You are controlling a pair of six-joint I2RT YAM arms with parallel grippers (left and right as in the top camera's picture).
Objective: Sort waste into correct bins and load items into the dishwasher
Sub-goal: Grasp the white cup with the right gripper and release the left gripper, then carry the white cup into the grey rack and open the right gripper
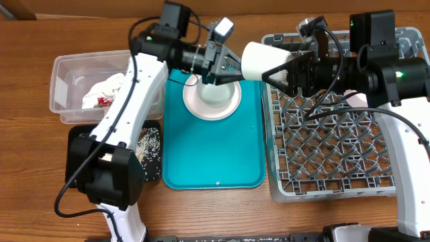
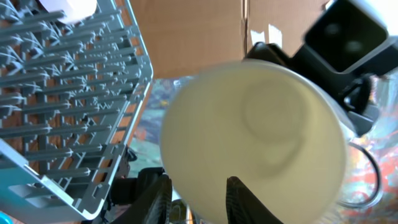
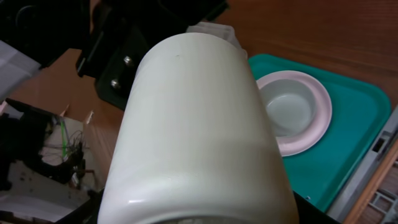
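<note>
right pincer (image 1: 274, 70): mine, clamped on the white cup (image 1: 259, 59) at the end toward the rack; fingers hidden behind the cup in my right wrist view.
white cup: lying sideways in the air, over the tray's far right corner, base pointing at my left arm; fills most of both wrist views (image 2: 255, 143) (image 3: 193, 124).
left pincer (image 1: 225, 67): mine, right at the cup's base; fingers (image 2: 239, 199) parted and overlapping the base's lower edge. Gripping or only touching, I cannot tell.
bowl (image 1: 208, 104): white, upright on the far end of the tray, under my left pincer; the pinkish ring around it is a separate plate beneath.
teal tray (image 1: 211, 154): flat on the table (image 1: 215, 215), between the bins and the rack.
dish rack (image 1: 329, 141): grey wire grid, just right of the tray, under my right arm; also seen in the left wrist view (image 2: 62, 93).
black bin (image 1: 154, 171): left of the tray, white grains inside, partly under my left arm.
clear bin (image 1: 64, 74): beyond the black bin, holds crumpled waste (image 1: 104, 91), white with red.
</note>
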